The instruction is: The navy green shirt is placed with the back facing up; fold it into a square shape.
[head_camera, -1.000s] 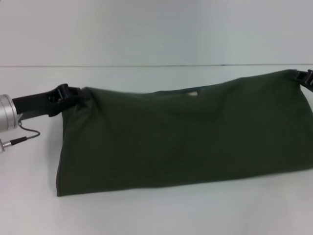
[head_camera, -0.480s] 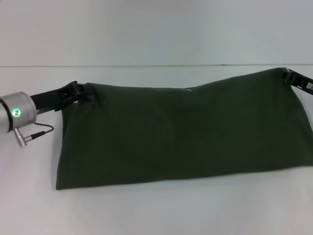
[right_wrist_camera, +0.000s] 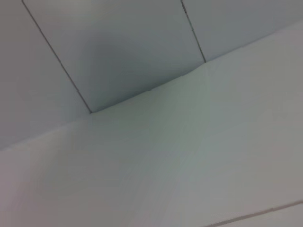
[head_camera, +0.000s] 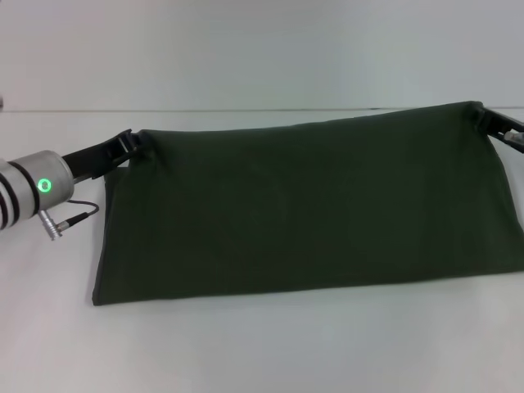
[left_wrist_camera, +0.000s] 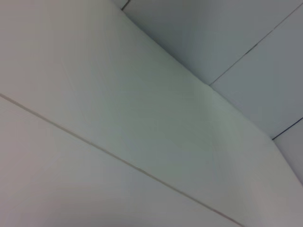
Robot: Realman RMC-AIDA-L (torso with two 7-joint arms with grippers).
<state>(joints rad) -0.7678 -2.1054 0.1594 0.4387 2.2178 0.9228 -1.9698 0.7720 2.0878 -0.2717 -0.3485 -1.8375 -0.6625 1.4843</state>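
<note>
At the left of the head view, the silver cylindrical wrist section of the left arm (head_camera: 33,192), marked with black bands and a small lit green light, is seen above the plain white matte surface (head_camera: 262,352), with a thin dark cable and its metal plug (head_camera: 70,219) hanging just beneath it. From this wrist the black left end effector (head_camera: 135,143) is extended to the far left corner of the large dark olive-green short-sleeved shirt of soft matte fabric (head_camera: 311,213), and it appears to be clamped on that corner, though the fingertips are hidden by the cloth.

The shirt is spread across the middle of the surface as one wide, smooth band, with no sleeves or collar seen. Its near edge is laid flat on the surface, running from the near left corner to the right border of the view. Its far edge is stretched in a nearly straight line between the two end effectors, and looks to be held slightly raised.

At the far right, the black right end effector (head_camera: 490,121) is met by the shirt's far right corner; its fingers seem to be closed on the fabric, but only part of it is inside the view.

Behind the shirt, a pale wall is seen. In both wrist views only pale panels with thin dark seams are shown.
</note>
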